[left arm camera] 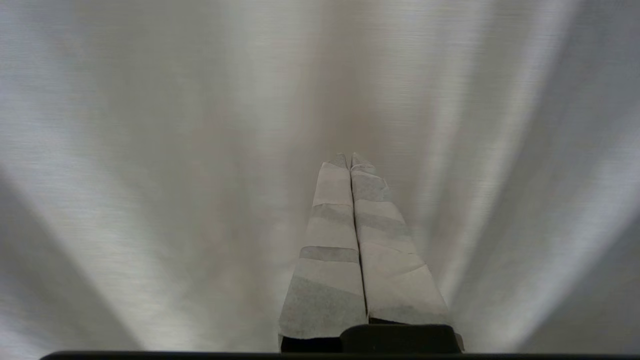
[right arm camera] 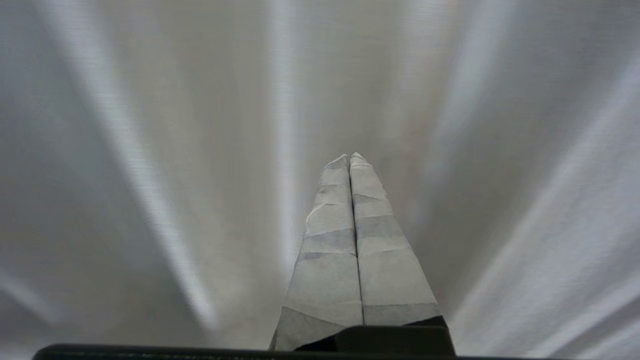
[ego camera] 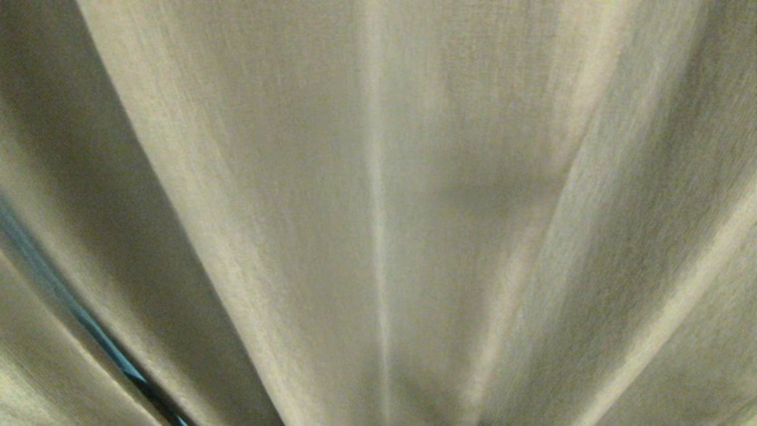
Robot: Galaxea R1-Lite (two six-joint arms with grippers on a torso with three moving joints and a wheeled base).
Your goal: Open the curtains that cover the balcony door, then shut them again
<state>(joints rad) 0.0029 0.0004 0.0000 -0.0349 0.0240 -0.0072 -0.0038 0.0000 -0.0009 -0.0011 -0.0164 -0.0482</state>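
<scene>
You face the drawn curtains (ego camera: 378, 177) (a dark slit (ego camera: 100, 343) low left); both the left end effector (left arm camera: 350, 161) and right end effector (right arm camera: 350, 159) are pressed together, holding nothing.

Curtains: you see one layer of curtains (ego camera: 378, 177), the thick beige-olive woven fabric, filling the whole head view.
Folds in the curtains: you can count about five broad pleats fanning across the fabric in the head view.
Gaps in the curtains: one narrow dark slit (ego camera: 89, 322), at the lower left of the fabric.
Grippers: two. You have the left gripper (left arm camera: 350, 159) and the right gripper (right arm camera: 350, 159), each facing the curtains.
Fingers: two per gripper, four altogether, every one wrapped in pale tape and each pair pressed together with nothing between.
</scene>
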